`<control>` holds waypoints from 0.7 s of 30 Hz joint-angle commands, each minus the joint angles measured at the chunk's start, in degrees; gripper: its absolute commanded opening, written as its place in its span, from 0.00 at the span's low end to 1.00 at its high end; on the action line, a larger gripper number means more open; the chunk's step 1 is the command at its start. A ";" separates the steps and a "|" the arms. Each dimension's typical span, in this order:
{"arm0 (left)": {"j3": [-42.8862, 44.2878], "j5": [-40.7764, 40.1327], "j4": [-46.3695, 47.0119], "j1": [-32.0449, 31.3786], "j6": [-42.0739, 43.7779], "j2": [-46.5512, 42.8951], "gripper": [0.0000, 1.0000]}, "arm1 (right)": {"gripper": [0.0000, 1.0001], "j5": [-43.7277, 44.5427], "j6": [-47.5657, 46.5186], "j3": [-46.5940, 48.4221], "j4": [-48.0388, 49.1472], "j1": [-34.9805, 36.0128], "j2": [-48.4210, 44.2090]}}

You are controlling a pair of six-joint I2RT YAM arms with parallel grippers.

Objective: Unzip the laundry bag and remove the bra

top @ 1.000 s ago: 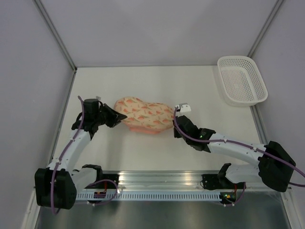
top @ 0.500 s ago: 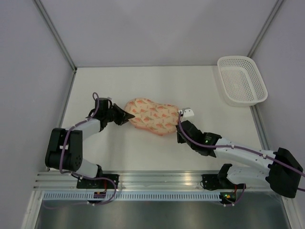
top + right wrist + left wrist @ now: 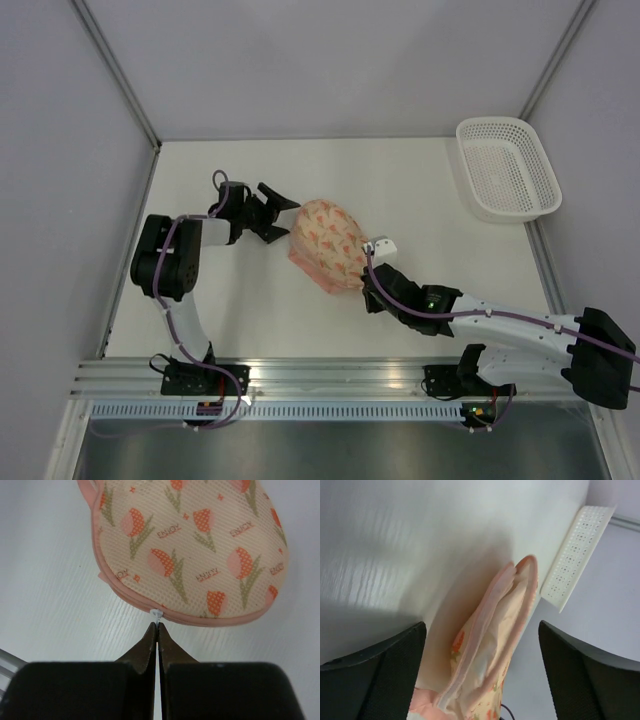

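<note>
The laundry bag (image 3: 328, 245) lies mid-table, cream mesh with orange tulip prints and pink trim. My right gripper (image 3: 366, 285) is at its near end, shut on the small white zip pull (image 3: 157, 614) at the pink edge of the bag (image 3: 190, 545). My left gripper (image 3: 283, 215) stands open just left of the bag's far end, touching nothing. Between its wide jaws the left wrist view shows the bag (image 3: 470, 690) with its zip parted. Soft white fabric (image 3: 492, 625) in the gap looks like the bra.
A white plastic lattice basket (image 3: 505, 165) stands at the back right corner, also seen edge-on as the basket (image 3: 575, 555) in the left wrist view. Grey walls close in the white table (image 3: 430, 200) on three sides.
My left gripper has let go of the bag's left end, opened wide and moved back and right. The bag has swung from lying crosswise to nearly lengthwise, with the right gripper still on the pull.
</note>
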 commanded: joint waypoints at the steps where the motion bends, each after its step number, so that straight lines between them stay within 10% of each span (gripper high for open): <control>1: 2.65 -2.04 5.09 0.60 -3.00 -0.83 1.00 | 0.01 0.24 1.15 0.02 -1.54 0.57 -1.28; 21: -30.75 -14.96 -6.34 -17.06 -18.37 -51.02 1.00 | 0.00 -11.34 -4.03 7.14 13.91 0.57 10.94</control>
